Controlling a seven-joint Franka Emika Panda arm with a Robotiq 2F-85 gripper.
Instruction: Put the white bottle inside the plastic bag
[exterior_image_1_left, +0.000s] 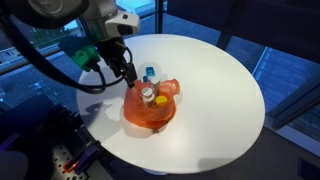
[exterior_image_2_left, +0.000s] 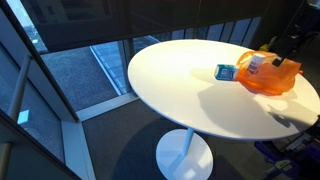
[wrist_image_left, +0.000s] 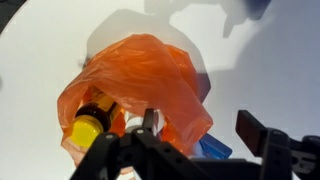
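Note:
The orange plastic bag (exterior_image_1_left: 150, 110) lies on the round white table (exterior_image_1_left: 210, 90), and it also shows in the other exterior view (exterior_image_2_left: 272, 80). The white bottle (exterior_image_1_left: 147, 96) stands upright inside the bag's open mouth, beside a yellow-capped item (exterior_image_1_left: 161, 101). In the wrist view the bag (wrist_image_left: 140, 75) fills the middle, with the yellow cap (wrist_image_left: 88, 128) and a bit of the white bottle (wrist_image_left: 120, 122) at its mouth. My gripper (wrist_image_left: 200, 128) is open just above the bag's edge and holds nothing. It hovers at the bag's far side (exterior_image_1_left: 129, 73).
A small blue box (exterior_image_1_left: 150, 72) lies on the table right behind the bag, seen also in an exterior view (exterior_image_2_left: 225, 71) and in the wrist view (wrist_image_left: 212, 148) between my fingers. Windows and a dark floor surround the table.

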